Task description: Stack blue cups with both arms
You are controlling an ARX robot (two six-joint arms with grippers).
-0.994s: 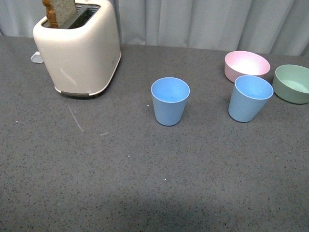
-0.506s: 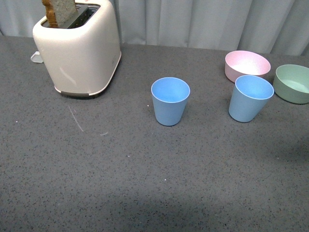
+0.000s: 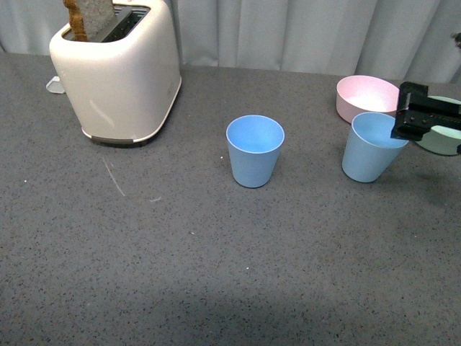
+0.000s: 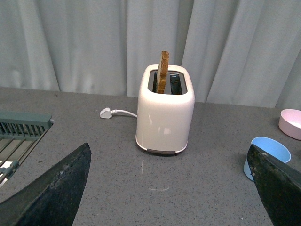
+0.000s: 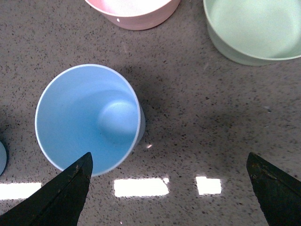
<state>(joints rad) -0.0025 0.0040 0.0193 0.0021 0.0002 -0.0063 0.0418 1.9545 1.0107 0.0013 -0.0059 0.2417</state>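
Blue cup [image 3: 367,155] partly hidden behind right hand [image 3: 403,114], itself cropped.

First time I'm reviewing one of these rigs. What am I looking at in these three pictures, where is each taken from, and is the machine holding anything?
It is a robot with two arms, each ending in two flat black fingers. The wide picture comes from a camera on its body, looking across a grey table. The other two come from cameras on the wrists, so the dark wedges at their edges are the left fingers and right fingers. On the table stand a cream toaster with a bread slice in it, a middle blue cup and a right blue cup, a pink bowl and a green bowl. The right arm hangs over the right blue cup. Both pairs of fingers are spread apart and hold nothing.
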